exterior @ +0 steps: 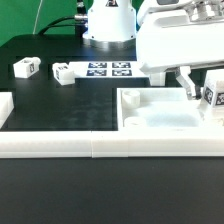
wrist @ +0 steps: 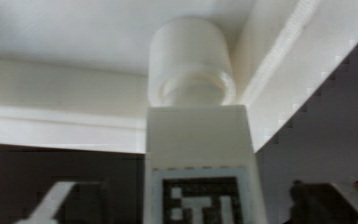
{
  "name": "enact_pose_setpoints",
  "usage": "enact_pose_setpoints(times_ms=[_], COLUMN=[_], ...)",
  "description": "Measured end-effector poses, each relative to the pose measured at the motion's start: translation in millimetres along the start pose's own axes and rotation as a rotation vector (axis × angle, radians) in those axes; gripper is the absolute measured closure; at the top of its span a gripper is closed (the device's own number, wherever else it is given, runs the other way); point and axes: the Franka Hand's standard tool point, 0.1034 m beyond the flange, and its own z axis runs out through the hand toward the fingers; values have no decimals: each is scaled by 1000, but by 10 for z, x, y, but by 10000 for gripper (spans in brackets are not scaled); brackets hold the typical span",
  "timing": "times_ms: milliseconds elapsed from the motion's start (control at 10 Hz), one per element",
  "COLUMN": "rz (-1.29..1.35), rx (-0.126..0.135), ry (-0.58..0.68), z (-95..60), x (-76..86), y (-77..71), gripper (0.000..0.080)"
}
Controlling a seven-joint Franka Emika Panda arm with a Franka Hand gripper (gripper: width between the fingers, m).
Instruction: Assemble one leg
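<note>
Standing between the two fingers (wrist: 318,198) is the leg (wrist: 201,150), a small white block with a black-and-white tag on its face. In the wrist view a dark gap shows on each side of the leg, between it and each finger. The fingers are therefore spread apart and do not press on it. The far end of the leg carries a rounded white peg (wrist: 194,65), which points toward a white surface behind it.

In the exterior view the leg (exterior: 213,95) is at the exterior view's right edge, at the far right part of the large white square panel (exterior: 165,118). I cannot tell if it rests on the panel or stays a little above it. One finger (exterior: 187,84) is seen just beside the leg, on the exterior view's left of it, with a small space between them. The other finger is cut off by the picture edge.

The panel lies flat on the black table (exterior: 60,105), and a corner recess (exterior: 133,98) is visible at its far left corner. A long white border rail (exterior: 60,143) runs along the near side. The marker board (exterior: 108,70) lies before the robot base (exterior: 108,25). Two more small white blocks with tags (exterior: 25,68) (exterior: 62,73) lie on the table at the exterior view's left, well apart from the panel.
</note>
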Motion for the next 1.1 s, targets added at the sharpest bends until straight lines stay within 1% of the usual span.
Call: enact_pose_setpoints(times_ms=[100,200,500,700,800,900,1000,1100], rz=[0,0,-2,-12,-14,-15,-16,-16], rx=[0,0,2,6,7,9,15,16], ry=[0,-1,-7,-15,-19,-24,-58,-61], z=[1,1,-10,-184,-222,-255,-234,-231], x=[-1,-2,8,146,183,216,190,191], y=[0,0,-5,-29,-28,-30,-47,-46], gripper=[198,158,152,150,150,150,150,150])
